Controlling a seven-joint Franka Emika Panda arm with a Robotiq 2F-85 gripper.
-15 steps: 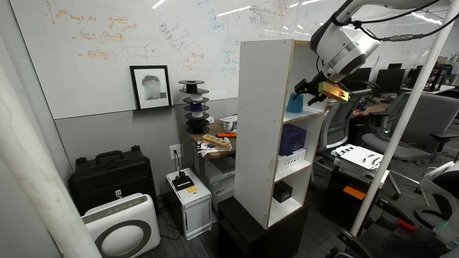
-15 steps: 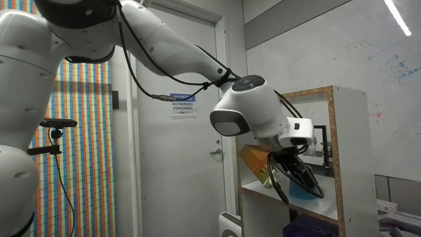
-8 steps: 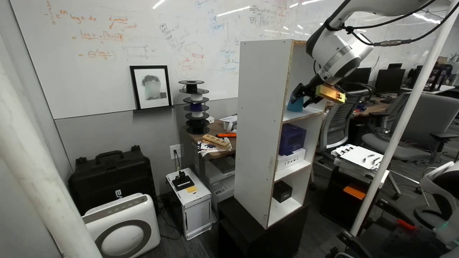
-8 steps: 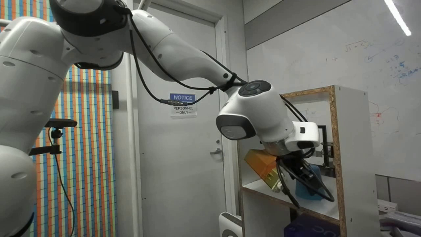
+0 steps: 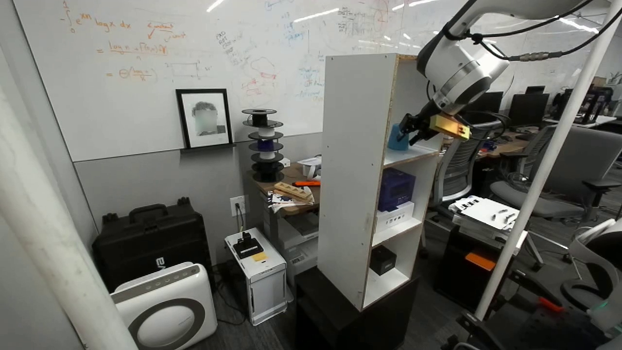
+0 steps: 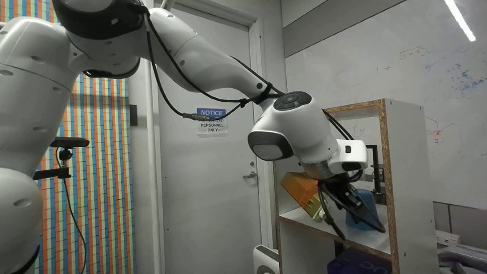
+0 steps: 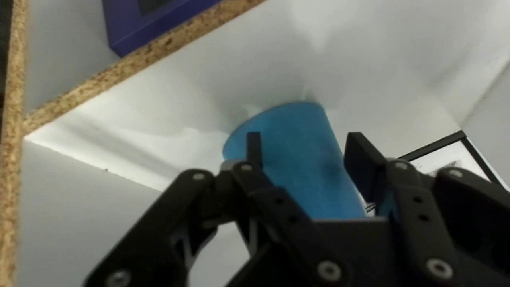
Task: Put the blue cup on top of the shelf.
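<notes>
We are finding the blue cup [image 7: 295, 147] inside the top compartment [image 7: 71, 207] of the shelf [image 6: 411, 160], standing on the compartment floor [image 7: 378, 79] and toward the right in an exterior view; it is not yet sitting on top of the unit. Our fingers [image 7: 360, 163] are standing apart with the cup showing between them, gripping nothing. In the wrist view one finger is overlapping the cup's left side, while its partner is sitting just beside the right edge; whether either is touching, we cannot tell.

The cup seems to be widening toward its foot, so it is perhaps resting mouth down. We are judging it light and probably plastic — smooth, a little slippery, likely to be sliding if one finger meets it first. We are not expecting it to be fragile, though a thin wall may be giving under a hard squeeze. With that taper, we are favouring a hold across the middle or lower body, both sides meeting it evenly, rather than near the narrow end — there the fingers could be riding off. Lifting will be calling for clearing the top panel [image 6: 355, 106] first.
</notes>
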